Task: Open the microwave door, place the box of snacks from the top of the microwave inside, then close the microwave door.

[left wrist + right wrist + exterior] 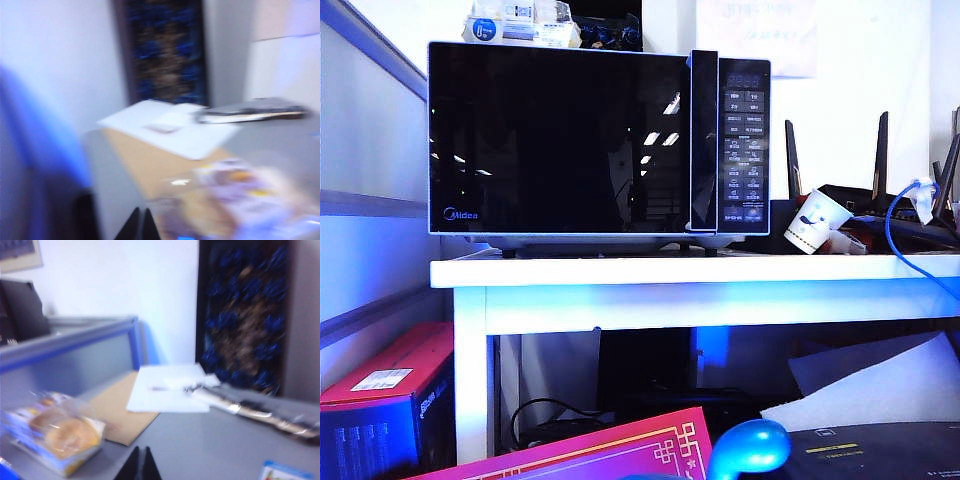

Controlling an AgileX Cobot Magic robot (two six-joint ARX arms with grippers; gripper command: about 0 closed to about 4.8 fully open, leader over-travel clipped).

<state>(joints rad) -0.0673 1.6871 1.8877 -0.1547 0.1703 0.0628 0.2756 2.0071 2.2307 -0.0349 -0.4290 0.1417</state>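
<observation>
Microwave [598,145] on table [700,270], door [558,142] closed. Snack box [520,25] on top of it. Left gripper [139,225] and right gripper [139,462] both closed, empty, raised near the box.

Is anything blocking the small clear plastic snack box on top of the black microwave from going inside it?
Yes. The glossy black glass microwave door is shut, closing off the cavity below the snack box. Both shut grippers, left and right, are elsewhere.
</observation>
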